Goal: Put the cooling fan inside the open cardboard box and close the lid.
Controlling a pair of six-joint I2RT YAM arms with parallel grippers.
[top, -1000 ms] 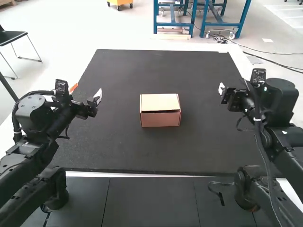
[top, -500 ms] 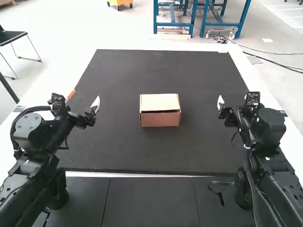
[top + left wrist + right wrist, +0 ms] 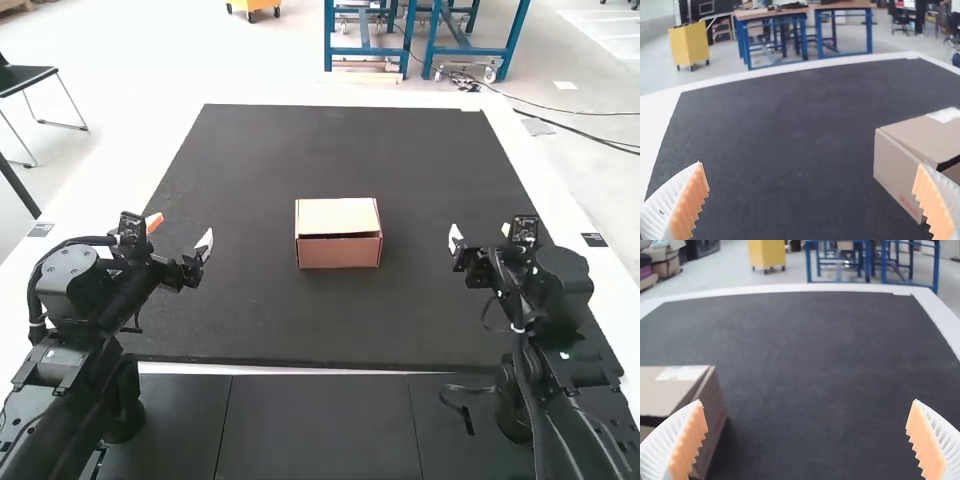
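A small brown cardboard box (image 3: pixel 338 230) stands in the middle of the black mat (image 3: pixel 340 150), its top flaps lying flat and shut. My left gripper (image 3: pixel 180 232) hangs above the mat's front left part, well left of the box, open with nothing between its white ribbed, orange-padded fingers (image 3: pixel 687 200). In the left wrist view the box (image 3: pixel 925 145) sits beside one finger. My right gripper (image 3: pixel 480 238) hangs to the right of the box at about the same depth, also open and empty. The box's corner (image 3: pixel 675 390) appears in the right wrist view near one finger (image 3: pixel 685 440).
The mat covers most of the table, with a white border (image 3: pixel 100 190) along its left, right and far sides. Bare mat lies all around the box. A dark strip (image 3: pixel 320 420) runs along the table's front edge between the arm bases.
Both arms have pulled back and down toward the table's front edge, each gripper staying open. The box has not moved.
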